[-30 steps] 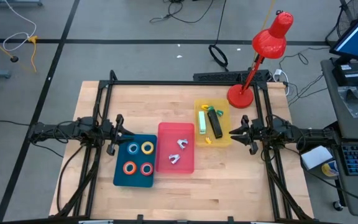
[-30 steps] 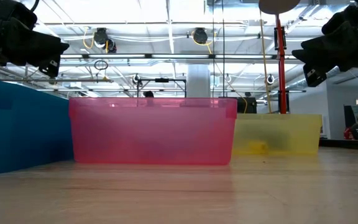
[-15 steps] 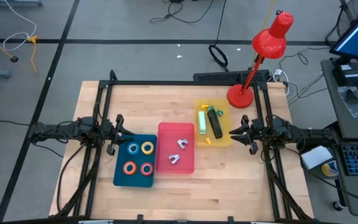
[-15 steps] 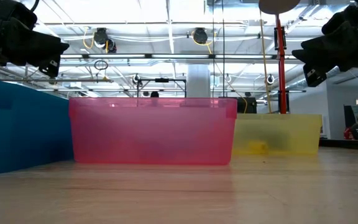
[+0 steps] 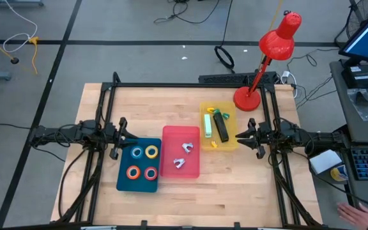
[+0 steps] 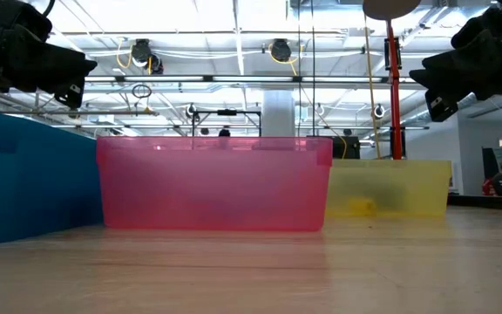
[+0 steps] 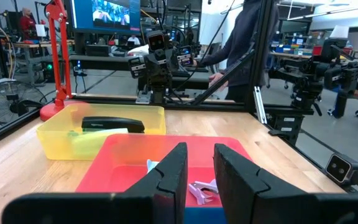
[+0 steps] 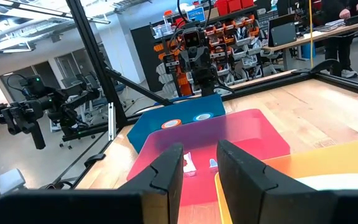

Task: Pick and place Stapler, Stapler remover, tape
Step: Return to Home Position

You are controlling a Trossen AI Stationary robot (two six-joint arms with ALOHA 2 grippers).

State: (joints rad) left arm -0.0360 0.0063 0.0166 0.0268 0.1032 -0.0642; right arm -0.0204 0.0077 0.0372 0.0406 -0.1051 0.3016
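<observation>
Tape rolls (image 5: 151, 151) in blue bin (image 5: 121, 180) | wooden table (image 5: 235, 191), red lamp (image 5: 280, 35) | left tool (image 5: 123, 136), right tool (image 5: 240, 135) both released

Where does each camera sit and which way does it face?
High view: above the table, straight down; left gripper and right gripper flank the red bin.
Low view: table-top height, level across the red bin; both grippers at upper corners.
Left wrist view: on left arm, facing the right gripper; own fingers in foreground.
Right wrist view: on right arm, facing the left gripper; own fingers in foreground.
Shared: all show the red bin.
</observation>
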